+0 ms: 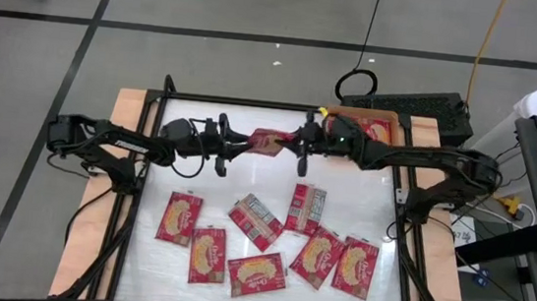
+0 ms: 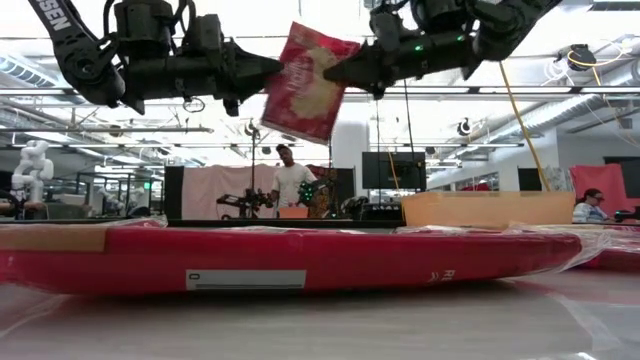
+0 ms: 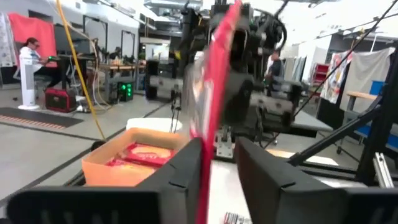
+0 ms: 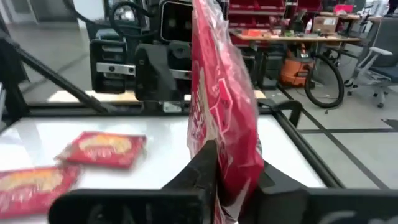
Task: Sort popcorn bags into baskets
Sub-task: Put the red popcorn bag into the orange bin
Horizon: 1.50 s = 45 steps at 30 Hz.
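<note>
One red popcorn bag point(image 1: 267, 142) hangs in the air between my two grippers above the far middle of the table. In the low view the bag point(image 2: 305, 85) is tilted, picture face showing. My right gripper point(image 1: 294, 145) is shut on its right end. My left gripper point(image 1: 232, 145) is open, with the bag's left edge point(image 3: 204, 155) standing between its fingers point(image 3: 273, 180), close to one of them. Several more packets point(image 1: 257, 273) lie flat on the near half of the table. The orange tray point(image 1: 396, 133) sits at the far right, a packet point(image 3: 140, 154) inside it. My right gripper point(image 4: 236, 158) pinches the bag's end point(image 4: 227, 180) between its two fingers, coming level from the table's right. The bag is lifted clear and stands on edge, its body bulging beyond the fingers toward the left arm. My left gripper: whether a finger touches the bag's edge, I cannot tell.
The tray point(image 3: 99, 165) stands just behind my right arm, by the table's far right corner. A black frame point(image 1: 253, 103) borders the white table top. Packets point(image 1: 181, 218) spread across the near half, and one point(image 2: 280, 262) lies close in front of the low camera. People show in the room beyond.
</note>
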{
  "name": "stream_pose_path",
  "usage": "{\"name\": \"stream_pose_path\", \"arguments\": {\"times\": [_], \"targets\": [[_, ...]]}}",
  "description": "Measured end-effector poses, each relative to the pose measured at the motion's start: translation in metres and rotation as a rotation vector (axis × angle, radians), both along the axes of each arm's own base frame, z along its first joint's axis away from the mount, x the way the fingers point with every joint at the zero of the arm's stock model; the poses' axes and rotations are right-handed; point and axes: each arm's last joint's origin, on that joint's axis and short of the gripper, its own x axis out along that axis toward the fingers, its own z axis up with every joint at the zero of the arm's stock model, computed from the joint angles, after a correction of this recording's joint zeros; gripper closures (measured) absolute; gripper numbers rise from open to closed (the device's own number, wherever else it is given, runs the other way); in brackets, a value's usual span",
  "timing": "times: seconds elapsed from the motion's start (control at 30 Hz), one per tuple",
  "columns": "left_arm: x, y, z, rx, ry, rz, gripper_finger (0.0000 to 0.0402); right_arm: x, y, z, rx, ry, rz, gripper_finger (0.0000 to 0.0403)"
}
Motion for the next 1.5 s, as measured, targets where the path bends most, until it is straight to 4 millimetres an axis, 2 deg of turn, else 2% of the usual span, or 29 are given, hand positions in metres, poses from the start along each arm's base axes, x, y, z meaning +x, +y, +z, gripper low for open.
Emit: {"name": "stream_pose_path", "arguments": {"times": [0.13, 0.37, 0.63, 0.83, 0.93, 1.07, 1.33, 1.5], "targets": [[0.001, 0.0, -0.006, -0.021, 0.065, 0.006, 0.0255, -0.028, -0.01, 0.019, -0.009, 0.041, -0.002, 0.0394], [0.001, 0.001, -0.015, -0.047, 0.148, 0.01, 0.0213, -0.093, -0.042, 0.041, -0.037, 0.175, -0.147, 0.0393], [0.002, -0.002, -0.016, -0.072, 0.158, 0.001, 0.0213, -0.153, -0.08, 0.053, 0.032, 0.362, -0.233, 0.0393], [0.002, -0.002, -0.016, -0.056, 0.162, 0.0, 0.0234, -0.187, -0.1, 0.045, 0.165, 0.451, -0.412, 0.0393], [0.002, -0.002, -0.016, -0.054, 0.164, 0.0, 0.0243, -0.2, -0.106, 0.036, 0.285, 0.503, -0.506, 0.0393], [0.002, -0.002, -0.017, -0.053, 0.17, 0.0, 0.0249, -0.208, -0.11, 0.027, 0.355, 0.574, -0.567, 0.0392], [0.002, -0.002, -0.017, -0.053, 0.17, 0.0, 0.0249, -0.216, -0.107, 0.008, 0.475, 0.778, -0.597, 0.0392], [0.002, -0.002, -0.018, -0.056, 0.18, 0.0, 0.0249, -0.217, -0.105, 0.006, 0.489, 0.807, -0.585, 0.0392]]}}
